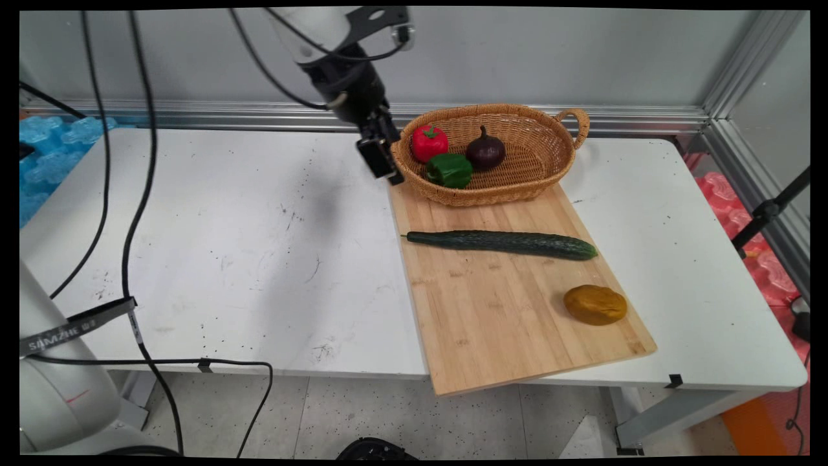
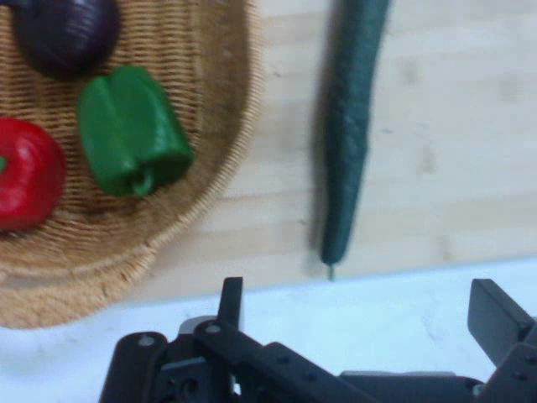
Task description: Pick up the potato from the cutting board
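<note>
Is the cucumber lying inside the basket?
No. In the main view the cucumber lies flat on the wooden board, in front of the basket, apart from it.

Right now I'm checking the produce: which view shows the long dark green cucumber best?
The main view: the long dark green cucumber lies whole on the wooden cutting board. The hand view cuts off its far end.

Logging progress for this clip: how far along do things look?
Three vegetables lie in the basket: red pepper, green pepper, onion. The gripper is open, holding nothing, beside the basket. Cucumber and potato lie on the board.
</note>
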Robot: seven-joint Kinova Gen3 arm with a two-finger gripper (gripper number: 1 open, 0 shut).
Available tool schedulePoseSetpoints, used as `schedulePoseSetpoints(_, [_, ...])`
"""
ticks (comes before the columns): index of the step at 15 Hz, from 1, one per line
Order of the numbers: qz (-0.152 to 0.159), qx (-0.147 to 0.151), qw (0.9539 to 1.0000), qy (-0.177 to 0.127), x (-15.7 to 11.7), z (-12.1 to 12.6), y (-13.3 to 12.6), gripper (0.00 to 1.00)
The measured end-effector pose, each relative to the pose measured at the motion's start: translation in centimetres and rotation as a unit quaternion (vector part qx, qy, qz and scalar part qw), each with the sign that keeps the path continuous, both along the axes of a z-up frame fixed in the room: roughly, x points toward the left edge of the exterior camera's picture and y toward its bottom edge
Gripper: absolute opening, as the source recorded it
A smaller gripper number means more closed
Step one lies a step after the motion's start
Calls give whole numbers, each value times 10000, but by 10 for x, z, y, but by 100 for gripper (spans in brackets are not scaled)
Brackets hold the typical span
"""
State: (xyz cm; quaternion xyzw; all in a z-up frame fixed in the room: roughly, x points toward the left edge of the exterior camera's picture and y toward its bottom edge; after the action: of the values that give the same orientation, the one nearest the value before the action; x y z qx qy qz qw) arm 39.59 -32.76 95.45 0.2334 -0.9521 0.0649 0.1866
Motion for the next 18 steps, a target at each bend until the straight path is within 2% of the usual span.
schedulePoseSetpoints(4, [-385,80,9991,136,6,12,30,100])
schedulePoseSetpoints(8, [-629,123,9972,374,-3,18,48,100])
schedulePoseSetpoints(12, [-726,120,9957,569,-28,12,51,100])
schedulePoseSetpoints(18, [-846,47,9940,691,-83,-10,40,100])
